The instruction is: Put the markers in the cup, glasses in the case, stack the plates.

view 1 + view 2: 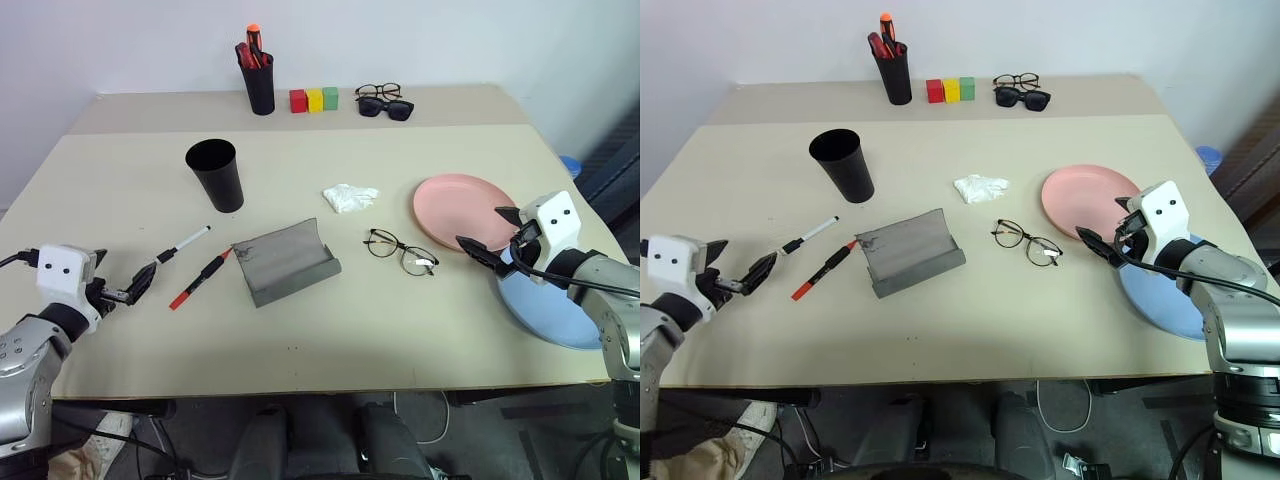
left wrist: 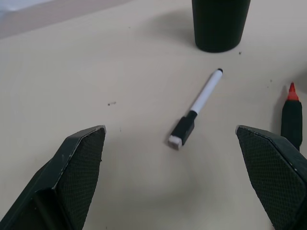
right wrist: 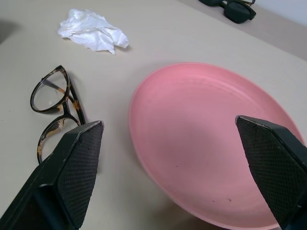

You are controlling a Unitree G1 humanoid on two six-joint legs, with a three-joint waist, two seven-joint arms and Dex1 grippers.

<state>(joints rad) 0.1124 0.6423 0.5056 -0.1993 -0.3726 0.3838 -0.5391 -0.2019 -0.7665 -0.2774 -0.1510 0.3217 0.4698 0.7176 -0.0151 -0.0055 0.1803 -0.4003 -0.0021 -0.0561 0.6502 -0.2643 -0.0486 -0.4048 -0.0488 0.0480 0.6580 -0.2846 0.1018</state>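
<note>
Right, left pincer gapes empty near the white marker. Right pincer spreads wide over the pink plate, holding nothing.

Both my arms out low over the table — left gripper at its left edge, right gripper at its right edge, both jaws spread wide, empty.

On the table, the case lies mid-table: markers left of it, cup behind-left, glasses right, plates farther right, tissue behind-right.
</note>
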